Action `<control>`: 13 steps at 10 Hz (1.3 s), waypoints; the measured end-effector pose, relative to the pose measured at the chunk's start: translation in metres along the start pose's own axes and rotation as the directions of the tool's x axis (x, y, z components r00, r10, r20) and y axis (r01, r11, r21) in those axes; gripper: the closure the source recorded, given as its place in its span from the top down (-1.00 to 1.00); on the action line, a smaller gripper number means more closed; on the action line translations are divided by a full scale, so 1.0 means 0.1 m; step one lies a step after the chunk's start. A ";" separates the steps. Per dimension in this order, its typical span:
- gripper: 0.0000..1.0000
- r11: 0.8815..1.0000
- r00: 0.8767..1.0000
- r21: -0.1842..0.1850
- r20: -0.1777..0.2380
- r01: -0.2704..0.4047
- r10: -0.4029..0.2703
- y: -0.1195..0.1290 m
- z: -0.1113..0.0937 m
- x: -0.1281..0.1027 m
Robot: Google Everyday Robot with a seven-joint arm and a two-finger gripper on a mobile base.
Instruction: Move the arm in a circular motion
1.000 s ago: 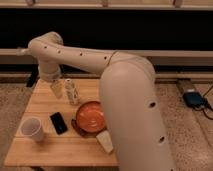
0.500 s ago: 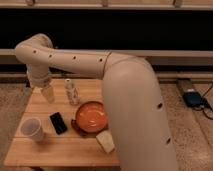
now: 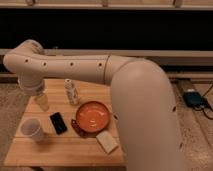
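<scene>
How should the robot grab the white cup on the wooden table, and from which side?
Probably the white paper cup is best held around the middle of its round wall, from its left: it stands upright, and the flat black phone lies close on its right. The gripper on the cream-white arm hangs behind the cup, over the back left of the wooden table.

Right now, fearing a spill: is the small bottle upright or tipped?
Upright: the small bottle stands cap-up on the table, apart from the gripper over the far-left corner.
</scene>
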 end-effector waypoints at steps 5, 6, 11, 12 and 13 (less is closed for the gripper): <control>0.60 1.000 0.998 0.005 0.054 -0.015 0.015 -0.48 -0.09 0.39; 0.60 1.000 0.997 0.004 0.067 -0.028 0.027 -0.61 -0.11 0.43; 0.60 0.991 0.985 0.006 0.109 -0.133 0.131 -1.12 -0.22 0.30; 0.60 0.987 0.981 0.010 0.112 -0.161 0.159 -1.25 -0.26 0.28; 0.60 0.982 0.976 0.019 0.113 -0.187 0.184 -1.40 -0.29 0.28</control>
